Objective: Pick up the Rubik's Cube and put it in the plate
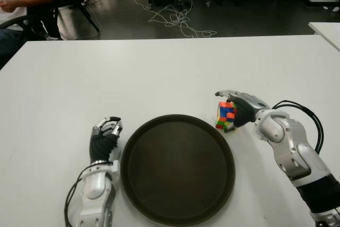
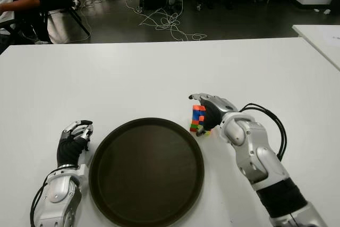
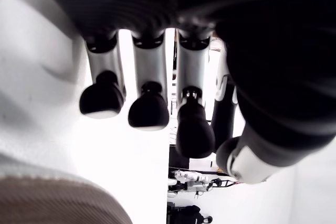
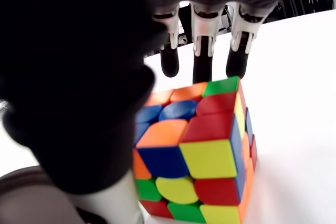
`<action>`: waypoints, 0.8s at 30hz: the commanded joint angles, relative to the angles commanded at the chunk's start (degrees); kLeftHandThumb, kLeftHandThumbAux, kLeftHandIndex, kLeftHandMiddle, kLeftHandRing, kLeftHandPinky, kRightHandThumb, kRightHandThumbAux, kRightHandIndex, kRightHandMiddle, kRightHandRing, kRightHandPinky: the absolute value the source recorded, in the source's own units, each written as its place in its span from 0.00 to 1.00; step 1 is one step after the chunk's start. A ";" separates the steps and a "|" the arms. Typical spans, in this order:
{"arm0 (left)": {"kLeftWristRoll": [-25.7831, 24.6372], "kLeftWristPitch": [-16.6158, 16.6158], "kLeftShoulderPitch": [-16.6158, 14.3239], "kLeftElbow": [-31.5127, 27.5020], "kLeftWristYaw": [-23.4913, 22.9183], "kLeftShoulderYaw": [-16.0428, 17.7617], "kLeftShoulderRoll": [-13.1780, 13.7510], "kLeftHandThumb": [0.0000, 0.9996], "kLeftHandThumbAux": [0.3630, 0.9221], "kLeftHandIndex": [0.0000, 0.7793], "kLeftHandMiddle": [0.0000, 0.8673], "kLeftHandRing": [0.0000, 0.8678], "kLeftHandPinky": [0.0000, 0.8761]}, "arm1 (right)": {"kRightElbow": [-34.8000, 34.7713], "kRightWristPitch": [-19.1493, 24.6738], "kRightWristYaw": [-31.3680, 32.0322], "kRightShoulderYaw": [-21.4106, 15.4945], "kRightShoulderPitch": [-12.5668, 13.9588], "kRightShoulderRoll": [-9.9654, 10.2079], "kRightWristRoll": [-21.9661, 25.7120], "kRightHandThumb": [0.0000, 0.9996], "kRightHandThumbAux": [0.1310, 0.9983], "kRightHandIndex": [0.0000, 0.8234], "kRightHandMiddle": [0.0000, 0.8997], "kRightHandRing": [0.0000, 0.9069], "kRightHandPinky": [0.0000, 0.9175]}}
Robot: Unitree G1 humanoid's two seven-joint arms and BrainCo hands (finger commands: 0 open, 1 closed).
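One Rubik's Cube in right hand, beside plate rim.

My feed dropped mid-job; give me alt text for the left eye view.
The right hand cups a Rubik's Cube on the white table, just right of a round dark plate with nothing in it. The left hand shows curled, left of the plate.

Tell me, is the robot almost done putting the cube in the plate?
Not yet. The right hand has reached the Rubik's Cube and wraps around it beside the plate. Lifting it and setting it in the plate is left. The left hand shows left of the plate.
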 joint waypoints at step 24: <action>-0.17 -1.50 -0.14 0.92 -0.95 0.35 0.30 0.71 0.61 0.57 0.91 0.94 0.93 | -0.19 1.47 0.75 1.40 0.13 -0.83 -1.38 0.00 0.98 0.01 0.48 0.75 0.62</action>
